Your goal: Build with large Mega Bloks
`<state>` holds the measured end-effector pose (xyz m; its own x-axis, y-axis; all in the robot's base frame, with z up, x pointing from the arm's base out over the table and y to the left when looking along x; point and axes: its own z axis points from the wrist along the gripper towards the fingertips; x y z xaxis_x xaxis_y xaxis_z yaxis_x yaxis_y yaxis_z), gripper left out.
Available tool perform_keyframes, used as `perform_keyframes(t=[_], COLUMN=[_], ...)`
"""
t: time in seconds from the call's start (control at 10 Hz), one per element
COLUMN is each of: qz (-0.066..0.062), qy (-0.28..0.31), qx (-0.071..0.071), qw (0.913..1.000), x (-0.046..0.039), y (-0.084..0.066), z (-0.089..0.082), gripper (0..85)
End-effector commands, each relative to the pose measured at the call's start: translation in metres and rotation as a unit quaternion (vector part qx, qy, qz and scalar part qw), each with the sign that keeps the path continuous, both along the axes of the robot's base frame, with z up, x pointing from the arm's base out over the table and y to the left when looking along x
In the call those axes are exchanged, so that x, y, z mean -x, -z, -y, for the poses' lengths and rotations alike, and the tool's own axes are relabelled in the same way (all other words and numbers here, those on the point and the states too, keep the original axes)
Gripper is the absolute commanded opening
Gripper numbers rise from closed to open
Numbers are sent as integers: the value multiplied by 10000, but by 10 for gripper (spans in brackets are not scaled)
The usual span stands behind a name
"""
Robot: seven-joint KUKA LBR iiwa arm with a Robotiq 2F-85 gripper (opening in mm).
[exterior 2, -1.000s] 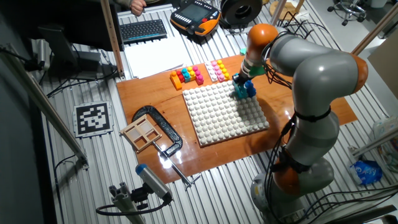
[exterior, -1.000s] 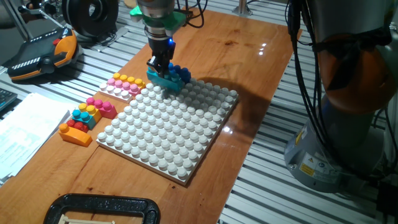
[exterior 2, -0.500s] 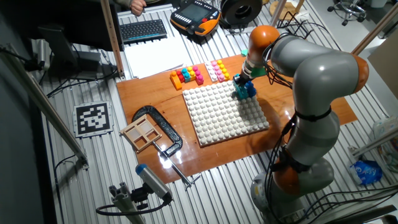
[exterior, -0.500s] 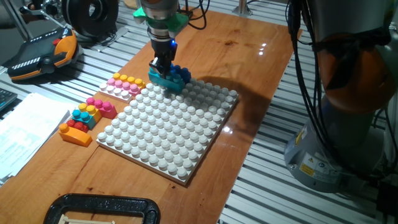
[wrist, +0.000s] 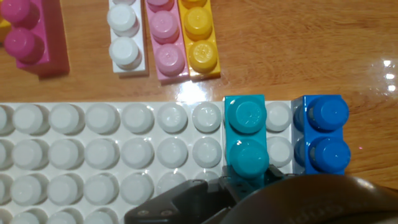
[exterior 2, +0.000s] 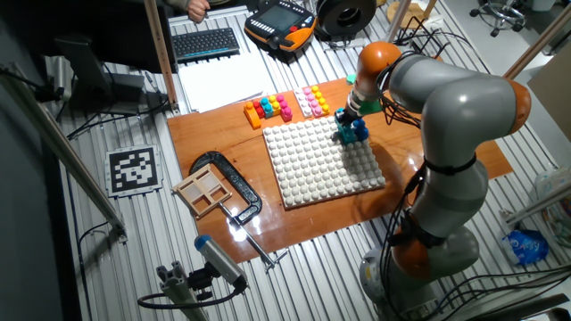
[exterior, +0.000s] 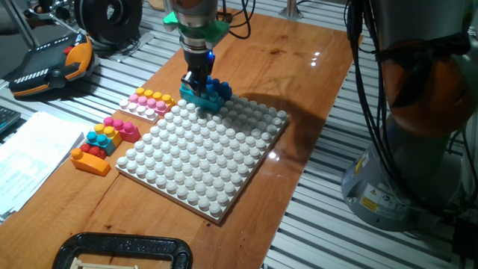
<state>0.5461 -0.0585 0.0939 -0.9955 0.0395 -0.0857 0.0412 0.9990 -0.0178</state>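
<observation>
My gripper (exterior: 199,79) is at the far edge of the white baseplate (exterior: 196,161), shut on a cyan brick (exterior: 196,96). In the hand view the cyan brick (wrist: 247,140) stands on the baseplate (wrist: 93,155), one stud column away from a dark blue brick (wrist: 323,134). My gripper (wrist: 245,186) closes around the cyan brick's middle. The dark blue brick (exterior: 218,88) sits just right of the cyan one. The other fixed view shows the gripper (exterior 2: 350,120) over the cyan brick, beside the dark blue one.
White (wrist: 124,34), pink (wrist: 165,37) and yellow (wrist: 199,34) bricks lie side by side on the wood beyond the plate, with a magenta brick (wrist: 28,34) further left. A cluster of pink, cyan and orange bricks (exterior: 101,142) lies left of the plate. A black clamp (exterior: 119,250) is at the front.
My gripper, with the cyan brick, has shifted slightly to the right, toward the dark blue brick. The baseplate and the dark blue brick have shifted slightly too.
</observation>
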Motion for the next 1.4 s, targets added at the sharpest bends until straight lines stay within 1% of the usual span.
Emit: perform_keyframes(t=[0.0, 0.2, 0.5, 0.9, 1.0, 1.1, 1.3], qz=[-1, -1, 37, 68, 60, 68, 91], qy=[13, 13, 4, -4, -11, 20, 35], qx=[-2, -2, -47, -77, -69, -125, -127], qw=[10000, 10000, 10000, 9999, 10000, 9999, 9999], x=[4, 4, -2, -7, -8, -9, -7], y=[2, 28, 107, 160, 159, 156, 152], z=[-2, -4, -7, -8, -10, -13, -19], gripper=[0, 0, 0, 0, 0, 0, 0])
